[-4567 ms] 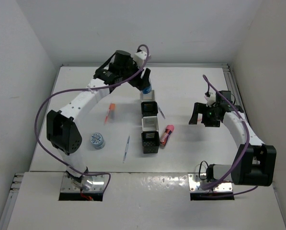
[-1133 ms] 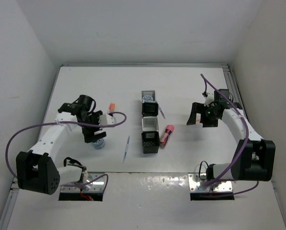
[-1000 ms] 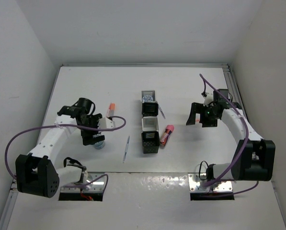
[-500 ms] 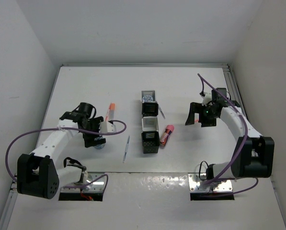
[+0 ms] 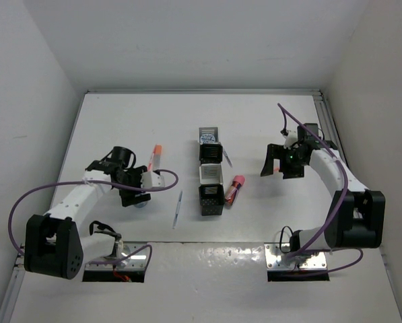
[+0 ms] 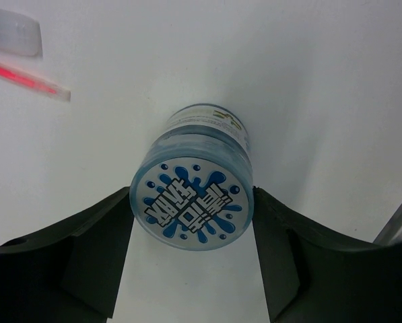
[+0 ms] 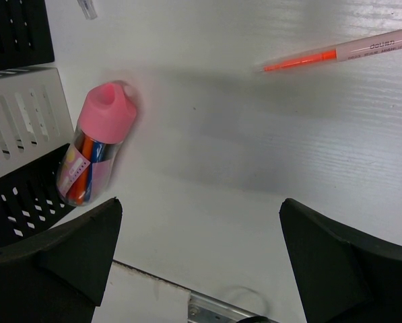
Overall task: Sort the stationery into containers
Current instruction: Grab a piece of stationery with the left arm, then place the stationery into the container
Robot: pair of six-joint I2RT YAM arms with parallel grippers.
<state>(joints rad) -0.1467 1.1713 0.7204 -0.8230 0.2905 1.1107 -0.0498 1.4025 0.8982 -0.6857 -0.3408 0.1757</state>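
We note the left gripper (image 6: pixel 190 225) clamped on a round blue-and-white tape-like roll (image 6: pixel 191 202). Its fingers (image 6: pixel 86 269) touch both sides, and the roll stands upright on the white table (image 6: pixel 302 81). Farther out, the right gripper (image 7: pixel 199 215) gapes wide and empty, near a stubby pink-capped marker (image 7: pixel 96 151) beside the black-and-white container row (image 5: pixel 211 173).

Roll (image 6: pixel 192 205): blue sides; white top with a blue splash pattern and dark lettering.
Tube (image 7: pixel 97 145): pink cap; clear body showing orange, blue and pink inside.
Pen (image 7: pixel 342 52): pale barrel, orange tip.
Cups (image 5: pixel 211 176): black and white alternating, perforated; the farthest possibly grey.
Table (image 5: pixel 120 121): plain white.
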